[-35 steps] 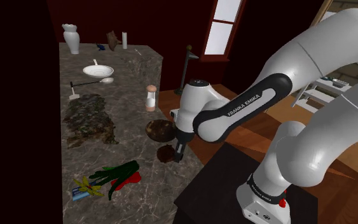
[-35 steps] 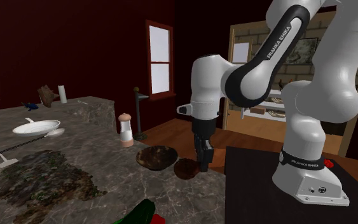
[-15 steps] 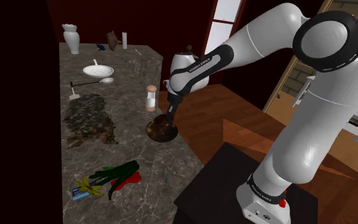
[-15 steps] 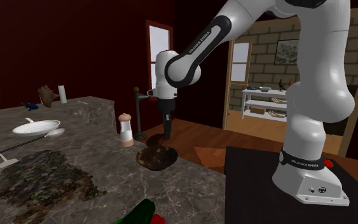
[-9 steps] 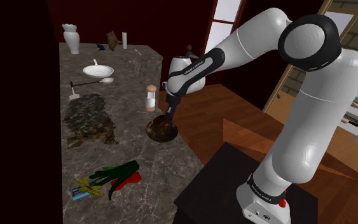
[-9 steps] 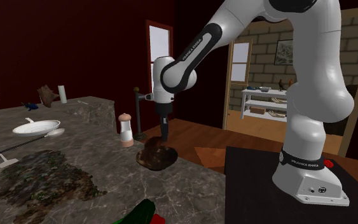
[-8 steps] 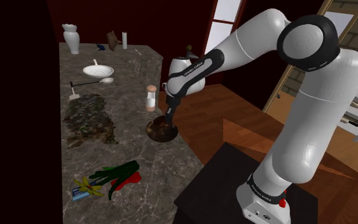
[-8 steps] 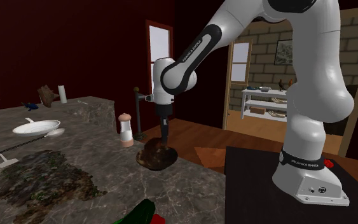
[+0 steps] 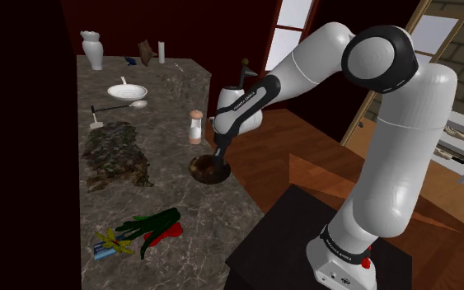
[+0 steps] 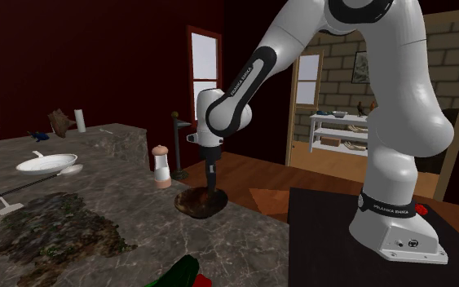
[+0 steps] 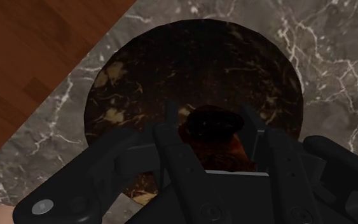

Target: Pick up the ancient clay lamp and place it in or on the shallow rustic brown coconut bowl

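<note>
The tool (image 11: 210, 124) is clamped on the clay lamp (image 11: 217, 147), holding it low over the middle of the dark brown coconut bowl (image 11: 139, 76), which sits near the edge of the marble desk (image 9: 168, 123). Best to ease down until the lamp rests on the bowl's floor. Then open and lift straight up, so the shallow bowl isn't nudged toward the edge.

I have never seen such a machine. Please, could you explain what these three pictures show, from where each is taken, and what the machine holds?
It is a white robot arm on a black box, beside a marble counter. Two pictures come from cameras in the room: one near the arm's base, one further around. The third comes from a camera on the arm's black hand, looking along its two fingers. The fingers clasp a small reddish-brown lamp, low over the middle of a dark brown bowl. Also on the counter: a white plate, a white vase and a small shaker.
</note>
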`<action>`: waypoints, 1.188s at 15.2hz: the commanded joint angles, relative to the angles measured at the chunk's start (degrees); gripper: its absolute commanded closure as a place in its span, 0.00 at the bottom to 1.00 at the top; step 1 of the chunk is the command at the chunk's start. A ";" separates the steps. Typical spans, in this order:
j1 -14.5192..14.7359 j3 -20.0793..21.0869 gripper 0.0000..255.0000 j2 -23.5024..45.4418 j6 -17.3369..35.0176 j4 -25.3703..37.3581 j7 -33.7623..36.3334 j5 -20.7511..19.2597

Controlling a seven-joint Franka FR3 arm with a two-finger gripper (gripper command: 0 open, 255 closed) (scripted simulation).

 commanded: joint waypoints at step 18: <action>-0.04 -0.36 0.00 -4.87 -5.41 0.58 0.38 -0.66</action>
